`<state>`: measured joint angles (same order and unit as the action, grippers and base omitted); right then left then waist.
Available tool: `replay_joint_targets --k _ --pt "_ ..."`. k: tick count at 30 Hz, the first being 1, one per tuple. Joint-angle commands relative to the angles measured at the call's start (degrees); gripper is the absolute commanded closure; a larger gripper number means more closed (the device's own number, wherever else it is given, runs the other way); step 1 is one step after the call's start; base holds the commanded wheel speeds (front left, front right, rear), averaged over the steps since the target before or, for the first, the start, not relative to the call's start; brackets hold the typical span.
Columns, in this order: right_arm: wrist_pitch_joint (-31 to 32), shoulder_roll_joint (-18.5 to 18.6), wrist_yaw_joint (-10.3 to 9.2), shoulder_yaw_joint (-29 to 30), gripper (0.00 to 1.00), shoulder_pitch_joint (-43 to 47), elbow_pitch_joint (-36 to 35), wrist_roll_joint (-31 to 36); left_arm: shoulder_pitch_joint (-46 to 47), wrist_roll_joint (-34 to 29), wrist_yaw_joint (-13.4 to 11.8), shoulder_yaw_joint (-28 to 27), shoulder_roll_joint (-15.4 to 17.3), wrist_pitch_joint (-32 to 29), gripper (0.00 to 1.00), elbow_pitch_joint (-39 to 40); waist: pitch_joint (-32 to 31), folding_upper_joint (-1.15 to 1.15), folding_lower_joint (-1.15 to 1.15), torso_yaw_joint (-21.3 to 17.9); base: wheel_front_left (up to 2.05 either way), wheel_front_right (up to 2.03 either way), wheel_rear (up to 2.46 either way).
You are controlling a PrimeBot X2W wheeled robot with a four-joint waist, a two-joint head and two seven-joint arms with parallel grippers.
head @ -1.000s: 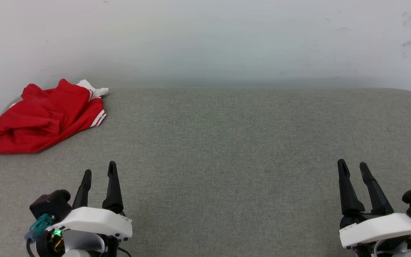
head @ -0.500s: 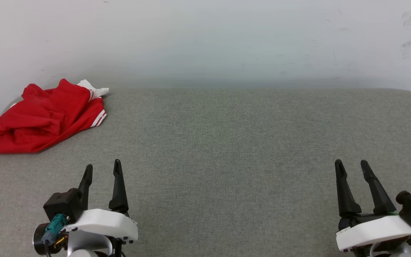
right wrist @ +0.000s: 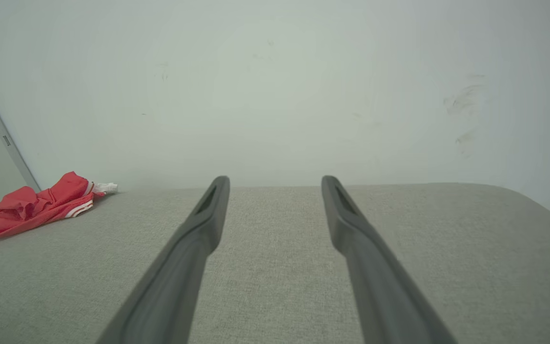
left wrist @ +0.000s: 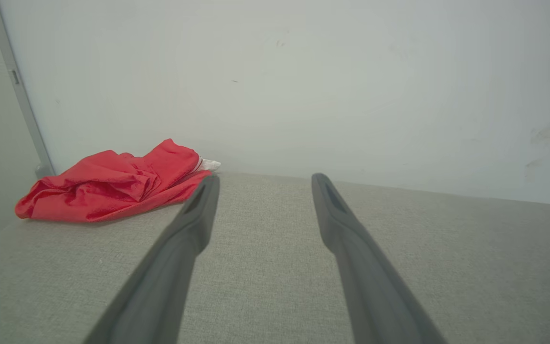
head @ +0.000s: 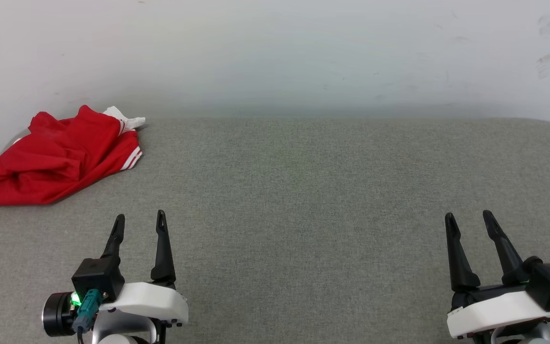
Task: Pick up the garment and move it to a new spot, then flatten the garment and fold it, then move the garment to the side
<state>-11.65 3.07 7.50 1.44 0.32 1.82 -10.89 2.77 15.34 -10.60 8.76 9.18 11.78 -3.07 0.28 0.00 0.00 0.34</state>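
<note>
- Head view: garment (head: 55,162) crumpled at 10 o'clock on the grey fabric surface (head: 303,191), against the white wall (head: 275,48). Left gripper (head: 140,214) at 7, right gripper (head: 468,213) at 5, both spread wide, empty.
- Left wrist view: garment (left wrist: 112,186) at 10, well apart. It's so bunched, a pinch might snag just one layer.
- Right wrist view: garment (right wrist: 31,208) far off at 9, scuffs on the white wall behind.

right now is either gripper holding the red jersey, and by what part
Nothing is held. The left gripper and right gripper are both open and empty; the red jersey lies crumpled at the far left, apart from both.
</note>
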Motion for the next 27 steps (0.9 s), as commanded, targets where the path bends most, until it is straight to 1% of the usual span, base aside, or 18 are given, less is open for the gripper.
replay_joint_targets --k 1,2,7,13,21,27 --pt "-0.58 -0.20 -0.01 -0.08 0.00 0.45 -0.75 1.51 -0.12 -1.38 0.07 0.04 0.31 0.51 0.00 0.62 0.01 0.00 0.00 0.03 0.00 0.00 0.00" --pt "-0.95 -0.21 -0.01 -0.14 0.00 0.52 -0.99 2.73 -0.19 -2.55 0.37 -0.07 0.16 0.77 0.00 0.75 0.08 0.00 0.00 0.05 0.00 0.00 0.00" --pt "-1.50 -0.23 -0.01 -0.09 0.00 0.65 -1.11 4.05 -0.49 -4.31 1.03 -0.59 -0.36 1.35 0.00 0.74 0.15 0.00 0.00 0.08 0.00 0.00 0.00" --pt "-2.01 -0.26 -0.02 0.11 0.00 0.92 -1.15 3.97 -0.84 -6.04 1.95 -1.27 -1.11 1.91 0.00 0.36 0.24 0.00 0.00 0.08 0.00 0.00 0.00" --pt "-2.89 -0.28 -0.02 0.37 0.00 0.99 -0.98 5.43 -1.18 -8.77 4.01 -3.05 -2.28 2.75 0.00 -0.56 0.29 0.00 0.00 0.15 0.00 0.00 0.00" --pt "-3.50 -0.30 -0.03 0.66 0.00 1.22 -0.43 4.94 -1.18 -10.67 5.93 -4.52 -3.48 3.28 0.00 -1.60 0.32 0.00 0.00 0.28 0.00 0.00 0.00"
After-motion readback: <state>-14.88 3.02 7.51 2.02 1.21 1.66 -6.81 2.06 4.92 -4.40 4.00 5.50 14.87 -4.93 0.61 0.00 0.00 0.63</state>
